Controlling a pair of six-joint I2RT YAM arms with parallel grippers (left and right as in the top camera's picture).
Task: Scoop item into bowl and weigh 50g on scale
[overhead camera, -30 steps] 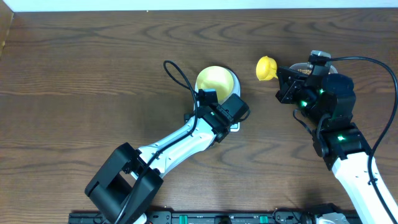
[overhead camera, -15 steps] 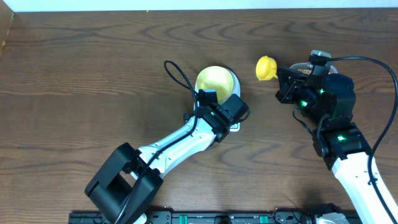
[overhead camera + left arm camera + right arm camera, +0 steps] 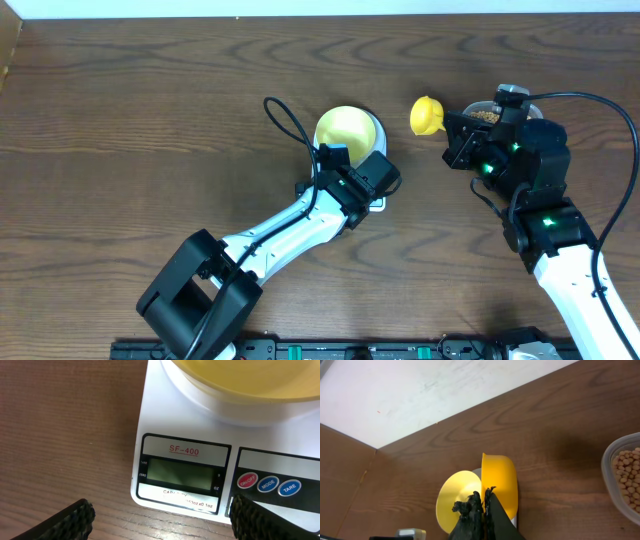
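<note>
The beans (image 3: 627,477), in the clear container (image 3: 606,467) at the right of the worktop (image 3: 150,120), could scatter short of the bowl (image 3: 347,128) on the scale (image 3: 190,425) if the yellow scoop (image 3: 427,113) tips midway; they lie just right of the right fingers (image 3: 470,510) clamping the scoop, well apart from the left fingers (image 3: 70,517) spread wide over the scale.

scoop nudged slightly left, toward the bowl (image 3: 347,128)
in the overhead view the yellow scoop (image 3: 425,115) clamped in the right gripper (image 3: 452,124) has shifted a touch left and lower. its head has turned, so more of the handle now shows. the wrist has moved a little, uncovering a small patch of beans (image 3: 486,115) just behind it.
</note>
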